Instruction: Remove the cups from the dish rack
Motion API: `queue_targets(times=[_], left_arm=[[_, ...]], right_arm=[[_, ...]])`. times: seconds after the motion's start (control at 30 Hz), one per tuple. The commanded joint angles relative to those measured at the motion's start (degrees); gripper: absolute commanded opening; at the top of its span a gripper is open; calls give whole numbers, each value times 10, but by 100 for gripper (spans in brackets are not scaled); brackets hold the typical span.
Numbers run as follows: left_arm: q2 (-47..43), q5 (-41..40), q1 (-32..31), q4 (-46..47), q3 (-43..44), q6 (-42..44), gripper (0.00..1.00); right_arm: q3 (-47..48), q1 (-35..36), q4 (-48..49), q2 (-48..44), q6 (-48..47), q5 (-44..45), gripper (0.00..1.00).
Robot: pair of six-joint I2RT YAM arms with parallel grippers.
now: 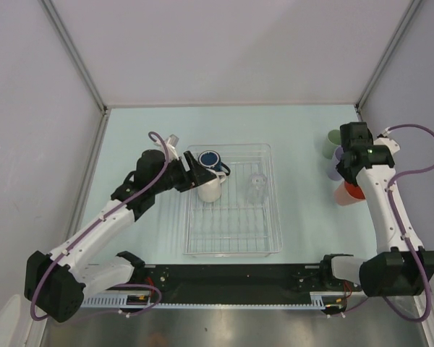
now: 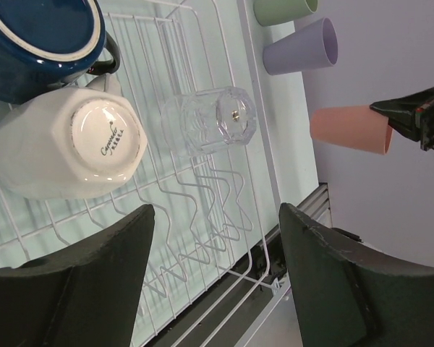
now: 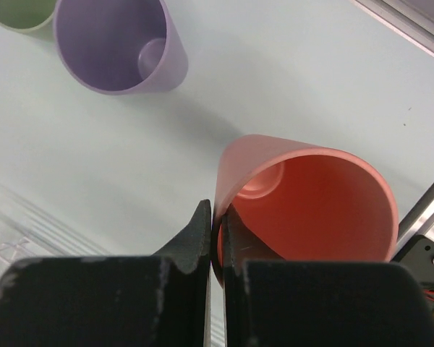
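Note:
The clear dish rack (image 1: 277, 217) lies mid-table and holds a cream-white mug (image 1: 210, 189) upside down, a dark blue mug (image 1: 210, 159) behind it and a clear glass (image 1: 257, 186). My left gripper (image 1: 194, 178) hovers at the rack's left side next to the white mug (image 2: 72, 148). It is open, with only rack wires (image 2: 224, 210) between its fingers (image 2: 94, 282). At the far right my right gripper (image 3: 218, 217) is shut on the rim of the salmon cup (image 3: 311, 202), beside the lavender cup (image 3: 119, 43) and the green cup (image 3: 18, 13).
Grey enclosure walls close in the table on the left, back and right, and the right wall stands close behind the three tumblers (image 1: 336, 165). A black rail (image 1: 231, 278) runs along the near edge between the arm bases.

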Motion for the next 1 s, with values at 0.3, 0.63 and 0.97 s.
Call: queue_targets(times=[0.3,0.63,0.97], left_arm=[[14,-18,-6,-19,21,21,74],[25,-20,-6,-28,23,27,74],[29,-28,-6,-29,23,24,73]], right_arm=[[-36,-72,120,83,-8,-3,0],[-45,-82,170,138,-23,-27,0],[-45,-83,194,172,-26,-29,0]])
